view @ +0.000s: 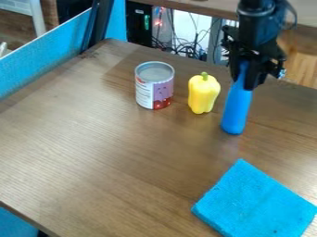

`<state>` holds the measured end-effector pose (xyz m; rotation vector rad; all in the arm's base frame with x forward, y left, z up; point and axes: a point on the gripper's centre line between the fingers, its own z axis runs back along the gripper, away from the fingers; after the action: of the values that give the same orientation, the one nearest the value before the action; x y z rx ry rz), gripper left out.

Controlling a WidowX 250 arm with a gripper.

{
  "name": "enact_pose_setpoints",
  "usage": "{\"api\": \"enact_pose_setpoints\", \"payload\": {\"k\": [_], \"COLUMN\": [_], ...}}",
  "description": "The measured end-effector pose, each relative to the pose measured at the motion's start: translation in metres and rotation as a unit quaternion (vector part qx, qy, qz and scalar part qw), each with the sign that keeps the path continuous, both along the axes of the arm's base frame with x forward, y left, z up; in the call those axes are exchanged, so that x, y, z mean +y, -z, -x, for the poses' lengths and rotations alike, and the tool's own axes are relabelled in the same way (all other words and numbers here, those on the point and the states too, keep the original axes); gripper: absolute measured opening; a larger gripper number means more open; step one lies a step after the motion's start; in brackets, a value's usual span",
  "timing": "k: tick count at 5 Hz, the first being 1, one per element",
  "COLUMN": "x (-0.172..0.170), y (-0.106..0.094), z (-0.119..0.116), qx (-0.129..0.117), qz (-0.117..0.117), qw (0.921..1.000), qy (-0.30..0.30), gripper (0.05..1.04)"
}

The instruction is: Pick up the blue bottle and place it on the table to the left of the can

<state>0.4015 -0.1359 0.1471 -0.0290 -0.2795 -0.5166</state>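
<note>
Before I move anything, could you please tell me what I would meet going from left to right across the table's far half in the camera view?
Metal can → yellow pepper → long blue object

The arm [257, 21] was black, with a smooth, rounded, tube-like section that had a soft sheen and narrowed in a step partway down. On the side farther from the yellow pepper [204, 95], a thin dark cable [292, 14] curved out in a loop. The gripper [243, 84] was black too, built of angular, jagged-edged parts with dark, flat, straight-sided fingers. A small silvery fitting [282, 73] shone on its edge away from the yellow pepper.
</note>
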Motion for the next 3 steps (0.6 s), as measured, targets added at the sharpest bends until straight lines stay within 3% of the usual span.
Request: {"api": "enact_pose_setpoints", "payload": {"k": [1, 2, 3], "x": [-0.006, 0.011, 0.038], "y": [-0.024, -0.056, -0.087], "z": [0.011, 0.014, 0.012], "qx": [-0.003, -0.009, -0.037], "qz": [0.035, 0.07, 0.088], "qw": [0.9992, 0.9974, 0.9951], "qy": [0.018, 0.014, -0.022], "gripper": [0.37, 0.37, 0.37]}}
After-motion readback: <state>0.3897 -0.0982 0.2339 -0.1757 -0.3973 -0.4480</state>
